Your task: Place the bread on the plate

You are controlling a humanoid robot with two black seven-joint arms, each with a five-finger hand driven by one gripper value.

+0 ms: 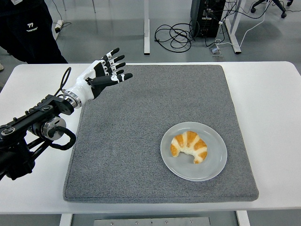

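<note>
Reaching in from the left edge, the robot's black left arm [33, 134] crosses the bare white table [277, 108] and ends in a white and black left hand [101, 75] held in the air above the far left corner of the grey mat [141, 141]; its fingers [114, 60] are spread and loose, the thumb pointing right, and nothing is in its grasp; a black cable [66, 77] loops beside the wrist; behind the arm, at the top left corner, a person in dark clothing [28, 30] stands past the table's far edge; the mat covers most of the table's middle; on the mat's right half, towards the near edge, sits a round pale grey plate [214, 162]; the croissant [189, 146], golden with paler bands, lies on that plate a little left of its centre, its curved ends turned towards the near left, well apart from the hand; beyond the table, on the grey floor, coiled black cables [176, 35] lie beside a dark computer case [207, 16] and white desk legs [233, 28].
</note>
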